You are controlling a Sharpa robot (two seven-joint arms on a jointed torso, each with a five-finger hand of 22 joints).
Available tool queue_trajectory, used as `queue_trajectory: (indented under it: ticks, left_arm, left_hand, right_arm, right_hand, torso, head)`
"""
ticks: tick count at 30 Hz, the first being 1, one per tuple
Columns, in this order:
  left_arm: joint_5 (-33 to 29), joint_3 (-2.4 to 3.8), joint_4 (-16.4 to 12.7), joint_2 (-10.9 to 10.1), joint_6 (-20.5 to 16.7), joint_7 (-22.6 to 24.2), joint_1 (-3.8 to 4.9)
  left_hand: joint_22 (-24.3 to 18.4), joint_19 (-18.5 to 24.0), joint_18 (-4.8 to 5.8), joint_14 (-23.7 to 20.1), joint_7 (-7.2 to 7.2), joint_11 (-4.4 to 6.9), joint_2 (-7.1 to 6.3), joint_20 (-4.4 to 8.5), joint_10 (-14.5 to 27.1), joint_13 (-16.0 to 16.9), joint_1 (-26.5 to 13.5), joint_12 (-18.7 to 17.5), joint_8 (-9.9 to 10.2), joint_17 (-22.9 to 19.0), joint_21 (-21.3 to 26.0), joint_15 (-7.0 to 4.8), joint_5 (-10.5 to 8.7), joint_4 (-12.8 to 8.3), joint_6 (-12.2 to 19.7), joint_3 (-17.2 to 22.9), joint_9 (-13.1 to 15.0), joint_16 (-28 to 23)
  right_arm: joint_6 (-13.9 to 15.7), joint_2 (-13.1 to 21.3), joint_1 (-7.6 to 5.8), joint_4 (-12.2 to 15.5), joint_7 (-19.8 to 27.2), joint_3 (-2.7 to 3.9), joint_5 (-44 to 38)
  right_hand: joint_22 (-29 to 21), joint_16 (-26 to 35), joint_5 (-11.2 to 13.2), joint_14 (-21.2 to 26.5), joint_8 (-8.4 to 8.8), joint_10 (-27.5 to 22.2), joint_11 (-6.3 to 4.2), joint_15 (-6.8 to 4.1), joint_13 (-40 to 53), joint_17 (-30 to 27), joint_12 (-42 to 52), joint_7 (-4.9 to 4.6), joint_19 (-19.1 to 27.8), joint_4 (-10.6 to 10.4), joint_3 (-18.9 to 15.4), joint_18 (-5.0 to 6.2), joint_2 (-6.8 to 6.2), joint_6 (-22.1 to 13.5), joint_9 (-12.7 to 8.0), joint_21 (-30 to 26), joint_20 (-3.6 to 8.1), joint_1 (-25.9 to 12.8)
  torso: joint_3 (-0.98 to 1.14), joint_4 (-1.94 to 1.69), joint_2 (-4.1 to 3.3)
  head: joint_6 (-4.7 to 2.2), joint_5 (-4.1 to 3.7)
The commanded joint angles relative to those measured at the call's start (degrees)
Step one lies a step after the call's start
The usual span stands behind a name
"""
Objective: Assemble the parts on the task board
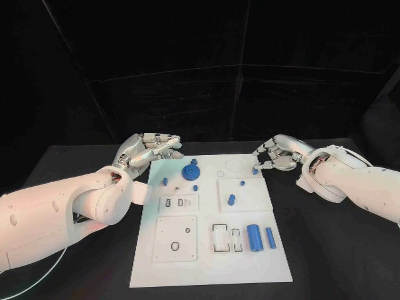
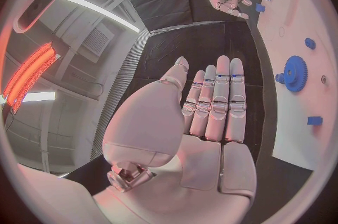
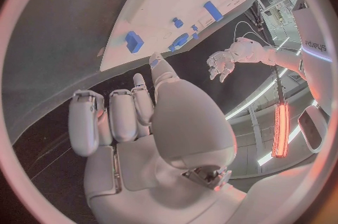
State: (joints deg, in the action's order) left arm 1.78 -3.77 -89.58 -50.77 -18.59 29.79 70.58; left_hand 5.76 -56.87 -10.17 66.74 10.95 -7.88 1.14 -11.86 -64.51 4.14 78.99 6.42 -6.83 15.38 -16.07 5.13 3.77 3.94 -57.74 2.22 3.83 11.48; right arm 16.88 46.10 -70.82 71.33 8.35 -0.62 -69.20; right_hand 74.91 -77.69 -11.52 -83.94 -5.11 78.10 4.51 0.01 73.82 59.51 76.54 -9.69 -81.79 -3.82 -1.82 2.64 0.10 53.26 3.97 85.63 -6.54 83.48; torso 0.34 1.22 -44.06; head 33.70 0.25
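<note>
The white task board [image 1: 209, 250] lies in the middle of the black table. A blue gear [image 1: 191, 170] stands near its far left corner, and the same gear [image 2: 292, 73] shows beside my left hand's fingertips in the left wrist view. Small blue parts [image 1: 230, 200] are scattered over the far half. A blue cylinder [image 1: 253, 238] and a blue rod [image 1: 269, 237] lie nearer, right of centre. My left hand [image 1: 150, 150] hovers over the far left corner, fingers straight and empty [image 2: 214, 106]. My right hand [image 1: 277, 153] hovers at the far right corner, holding nothing, its thumb near a small blue piece [image 1: 254, 170].
The board carries several empty slots and round recesses [image 1: 177, 237] on its near left part. Black table [image 1: 344, 262] surrounds the board on all sides. A dark curtain stands behind the table.
</note>
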Motion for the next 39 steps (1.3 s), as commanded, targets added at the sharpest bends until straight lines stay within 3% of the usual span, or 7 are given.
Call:
queue_trajectory:
  ticks: [1, 31, 39]
  left_arm:
    - [0.30, 0.03, 0.07, 0.09, 0.91, 0.22, 0.04]
    - [0.30, 0.03, 0.57, 0.16, 0.88, 0.11, 0.02]
    - [0.30, 0.03, 0.64, 0.16, 0.84, 0.08, 0.02]
  left_hand:
    - [-0.06, 0.53, -0.29, -0.35, -0.05, 0.07, 0.74, 0.04, -0.37, -0.08, 0.01, -0.23, 0.31, -0.01, 0.37, 0.15, -0.15, -0.43, -0.44, 0.07, -0.04, -0.22]
    - [-0.09, 0.53, -0.32, -0.26, 0.03, 0.03, 0.72, 0.02, -0.35, -0.11, 0.07, -0.35, 0.38, 0.00, 0.41, 0.15, -0.15, -0.51, -0.43, 0.09, -0.05, -0.32]
    - [-0.11, 0.53, -0.32, -0.24, 0.08, 0.00, 0.72, 0.01, -0.34, -0.12, 0.09, -0.41, 0.42, 0.01, 0.43, 0.16, -0.15, -0.54, -0.42, 0.10, -0.06, -0.39]
  right_arm:
    - [-1.82, -0.39, 0.08, -0.40, 0.91, 0.00, -1.73]
    - [-4.59, -1.24, 1.33, -2.38, -0.92, -0.01, -3.53]
    - [-4.35, -1.47, 1.40, -2.76, -1.13, -0.01, -3.55]
  right_hand:
    - [3.92, 0.39, 0.11, -0.92, 0.31, -0.20, 0.00, 0.05, -0.04, -0.07, -0.32, 0.06, 0.39, 0.45, -0.02, -0.08, -0.10, -0.43, -0.07, -0.29, 0.02, 0.50]
    - [4.08, 0.37, -0.31, -0.96, -0.12, 0.01, -0.04, 0.05, 0.20, 0.00, -0.14, 0.12, 0.26, 0.62, 0.11, -0.11, 0.48, 0.43, 0.12, -0.24, 0.00, 0.47]
    - [4.43, 0.26, -0.16, -1.05, -0.77, 0.45, -0.26, -0.11, 0.62, 0.22, 0.23, 0.36, -0.02, 0.57, 0.53, -0.18, 1.68, 1.86, 0.29, -0.10, 0.10, 0.24]
  torso:
    - [-0.03, 0.04, -0.01]
    - [-0.01, 0.03, 0.04]
    - [0.02, -0.01, 0.04]
  head:
    - [0.07, 0.03]
    - [0.66, -0.27]
    - [0.71, -0.42]
